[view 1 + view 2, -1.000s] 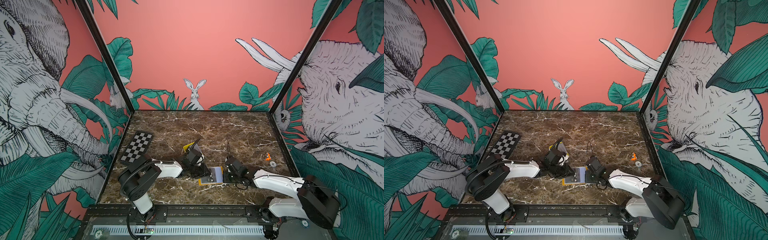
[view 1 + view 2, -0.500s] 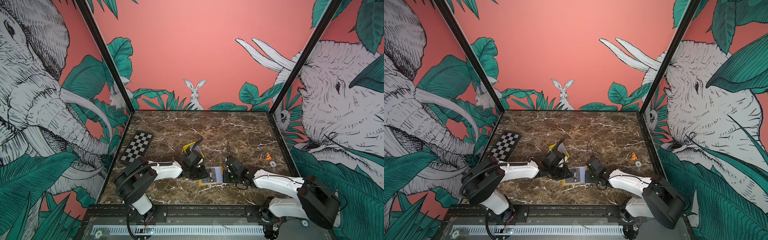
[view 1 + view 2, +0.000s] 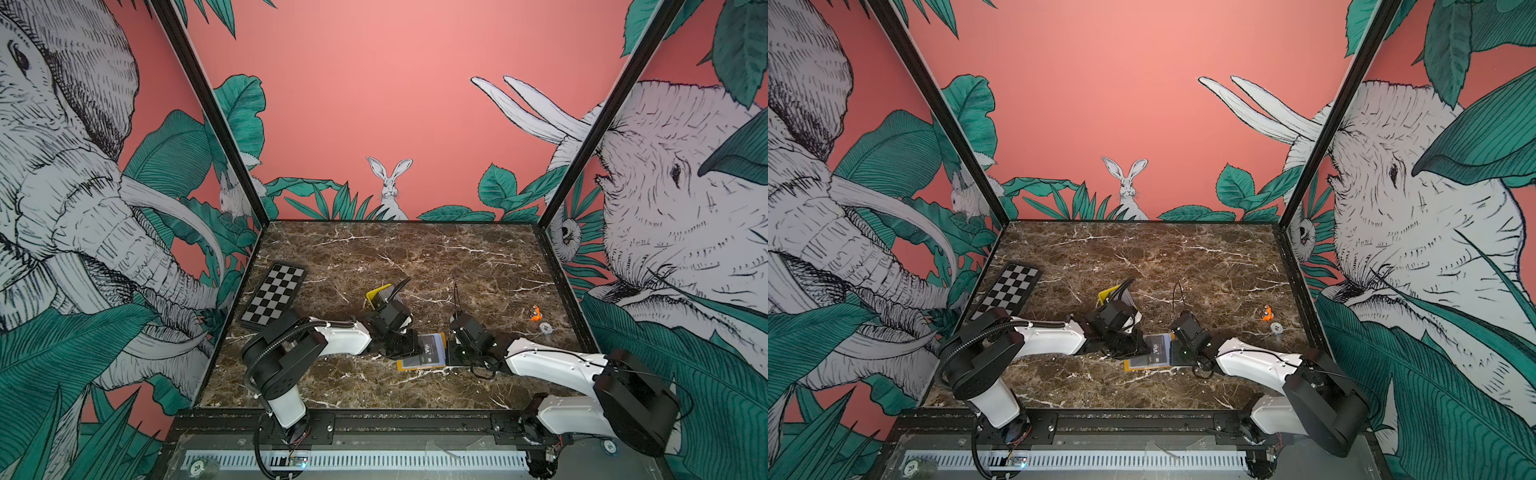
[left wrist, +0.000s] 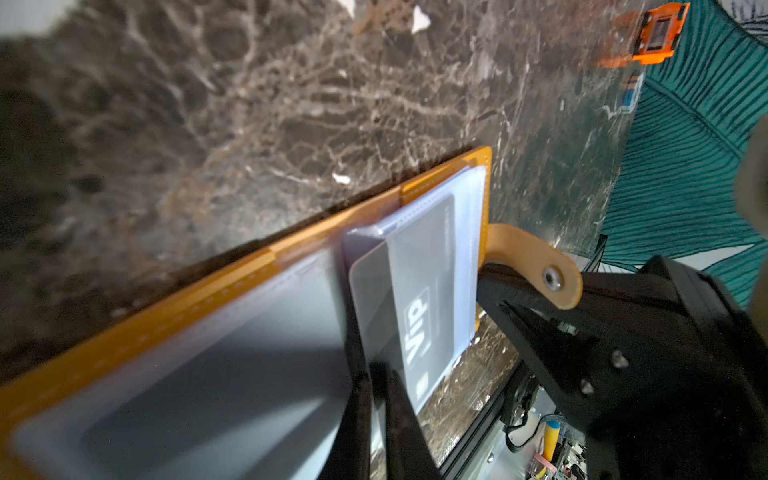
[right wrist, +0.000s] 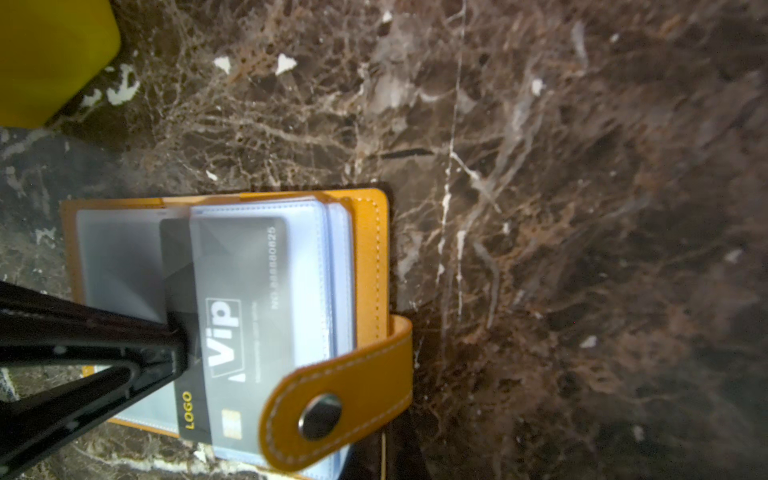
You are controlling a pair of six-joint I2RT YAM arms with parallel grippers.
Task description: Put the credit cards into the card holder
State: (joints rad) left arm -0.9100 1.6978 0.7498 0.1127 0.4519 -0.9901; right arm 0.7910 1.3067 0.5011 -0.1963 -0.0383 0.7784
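In both top views the card holder lies open toward the tabletop's 6 o'clock, left jaws at its 9, right jaws at its 3. Left wrist: left jaws grip a credit card half inside a sleeve; right jaws clenched beside the snap tab. Right wrist: the tab overlaps the card.

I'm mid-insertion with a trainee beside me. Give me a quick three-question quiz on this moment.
1. True or false: the thin black "VIP" credit card sits fully inside a clear sleeve of the orange-yellow leather-like folding card holder.
2. Which grips the card? A) left pincer B) right pincer C) neither
3. Fill in: the right pincer is ___ (open or shut).
Key: 1 false, one end sticks out; 2 A; 3 shut.
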